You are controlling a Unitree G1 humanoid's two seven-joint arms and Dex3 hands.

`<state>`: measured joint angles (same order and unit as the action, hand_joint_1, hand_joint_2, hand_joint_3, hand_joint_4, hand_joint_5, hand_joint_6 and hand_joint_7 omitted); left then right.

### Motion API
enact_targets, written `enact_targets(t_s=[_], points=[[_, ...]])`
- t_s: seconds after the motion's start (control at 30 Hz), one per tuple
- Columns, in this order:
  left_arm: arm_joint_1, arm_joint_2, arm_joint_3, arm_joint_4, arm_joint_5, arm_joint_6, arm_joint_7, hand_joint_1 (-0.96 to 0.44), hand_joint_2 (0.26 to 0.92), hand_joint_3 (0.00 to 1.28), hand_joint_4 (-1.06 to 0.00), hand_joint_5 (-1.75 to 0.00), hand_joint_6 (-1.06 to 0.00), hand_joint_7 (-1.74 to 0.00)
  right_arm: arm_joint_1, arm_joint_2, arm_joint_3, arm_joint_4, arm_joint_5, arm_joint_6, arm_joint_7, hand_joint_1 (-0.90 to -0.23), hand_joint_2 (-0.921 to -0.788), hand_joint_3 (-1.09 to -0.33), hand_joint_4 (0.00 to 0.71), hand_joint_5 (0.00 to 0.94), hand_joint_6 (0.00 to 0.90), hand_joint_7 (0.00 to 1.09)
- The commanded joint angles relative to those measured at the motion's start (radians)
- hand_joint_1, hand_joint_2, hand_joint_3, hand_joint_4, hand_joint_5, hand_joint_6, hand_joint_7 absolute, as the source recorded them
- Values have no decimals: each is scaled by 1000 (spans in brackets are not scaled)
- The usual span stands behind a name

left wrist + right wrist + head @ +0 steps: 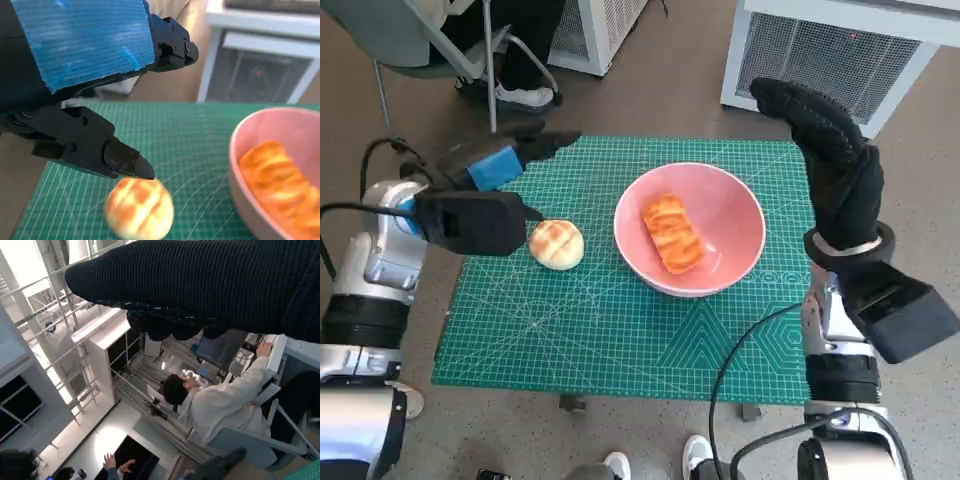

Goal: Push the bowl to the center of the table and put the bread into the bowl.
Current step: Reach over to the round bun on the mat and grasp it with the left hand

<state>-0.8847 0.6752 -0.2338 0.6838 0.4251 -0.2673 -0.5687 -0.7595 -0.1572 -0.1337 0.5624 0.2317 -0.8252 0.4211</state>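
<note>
A pink bowl (725, 215) sits right of the middle of the green cutting mat (590, 320), and an orange-glazed oblong bread (672, 234) lies inside it. A round pale bun (557, 244) rests on the mat to the bowl's left. My left hand (500, 165) hovers above the mat's left edge, fingers apart and holding nothing. In the left wrist view its fingers (122, 160) hang just above the bun (140, 210), with the bowl (245, 190) alongside. My right hand (830, 150) is raised upright over the mat's right edge, fingers extended and empty.
White slatted cabinets (840, 60) stand beyond the table's far right. A chair and a person's shoes (525, 95) are at the far left. More shoes show at the near edge. In the right wrist view a person (220, 405) sits at a desk.
</note>
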Motion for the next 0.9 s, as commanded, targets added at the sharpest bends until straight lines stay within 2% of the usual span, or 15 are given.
enact_targets(t_s=[0.03, 0.33, 0.7, 0.9], points=[[3, -8, -18, 40, 21, 31, 13, -225, 802, 3, -153, -20, -315, -57, 0, -13, 2, 20, 5, -2, 20, -546, -921, -833, 3, 450, -1, 491], [-36, -57, -74, 172, 62, 70, 24, -207, 805, 7, -185, -20, -332, -61, -3, -16, 1, 23, 12, -2, 35, -547, -921, -833, 4, 447, -1, 486], [-75, -130, -141, 305, 107, 140, 19, -232, 803, 3, -194, -8, -342, -61, 4, -19, 4, 5, 5, 2, 29, -541, -921, -843, 2, 447, -1, 485], [-92, -168, -172, 385, 127, 134, 48, -248, 804, 3, -210, -11, -370, -74, 3, -17, 5, 3, 9, 8, 29, -543, -921, -848, -1, 450, -1, 484]])
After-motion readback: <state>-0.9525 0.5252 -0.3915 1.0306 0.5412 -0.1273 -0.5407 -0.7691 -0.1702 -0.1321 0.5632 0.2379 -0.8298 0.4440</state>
